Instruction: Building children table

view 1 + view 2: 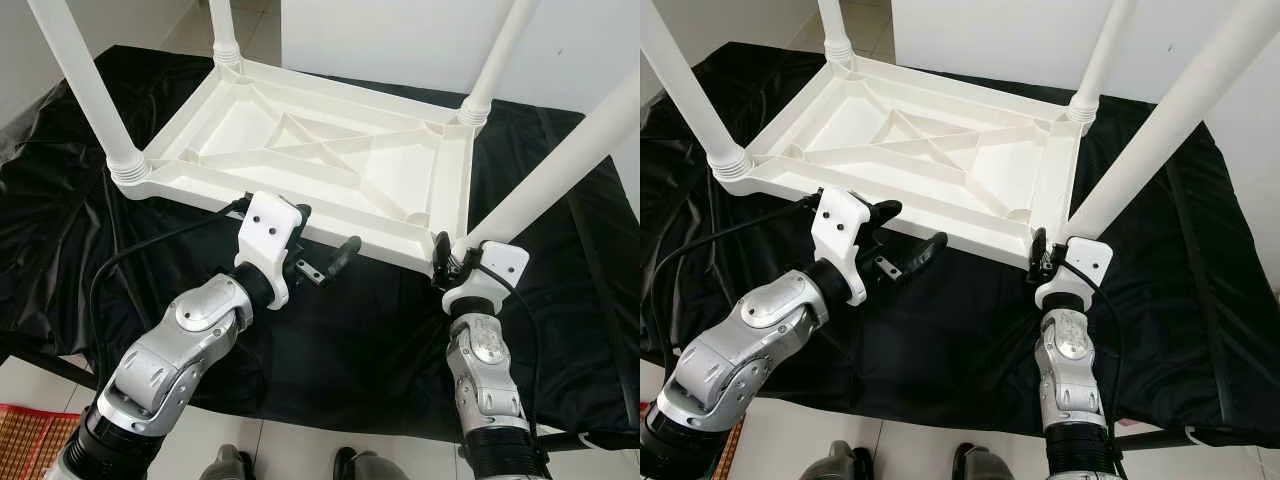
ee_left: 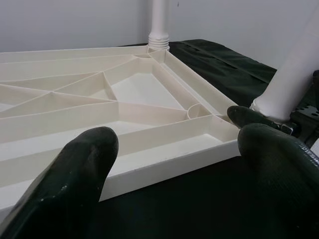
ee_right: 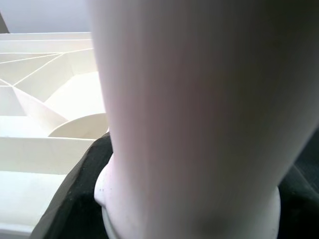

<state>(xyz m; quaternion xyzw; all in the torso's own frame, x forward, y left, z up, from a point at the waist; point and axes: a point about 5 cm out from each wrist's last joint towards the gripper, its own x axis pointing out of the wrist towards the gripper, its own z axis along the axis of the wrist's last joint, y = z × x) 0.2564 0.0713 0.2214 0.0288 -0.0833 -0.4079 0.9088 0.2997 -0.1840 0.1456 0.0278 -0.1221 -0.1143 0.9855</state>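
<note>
1. Four white legs stand up from the upturned children table [image 1: 320, 165], which lies top-down on a black cloth [image 1: 380, 330], so its leg sockets face upward.
2. Right tool [image 1: 445, 262] pinches the 4 o'clock leg [image 1: 560, 160] at its base, likely to seat it.
3. Left tool [image 1: 325, 262], fingers spread, hovers at the near rim, about 7 o'clock.
</note>
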